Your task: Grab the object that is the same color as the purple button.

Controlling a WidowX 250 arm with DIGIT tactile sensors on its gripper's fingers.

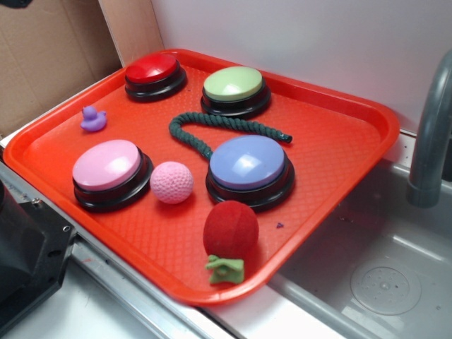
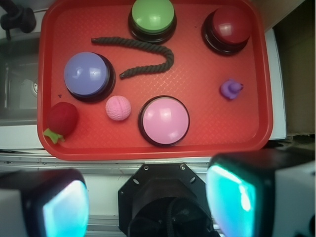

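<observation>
Four buttons on red tray (image 1: 339,141); purple duck (image 2: 230,89) near red button (image 2: 230,27); end effector (image 2: 148,202) released, empty.

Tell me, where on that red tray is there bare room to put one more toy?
The widest bare patch is the tray corner right of the rope and purple button. A smaller one lies between the purple duck, red button and pink button. It is crowded around the pink ball.
</observation>
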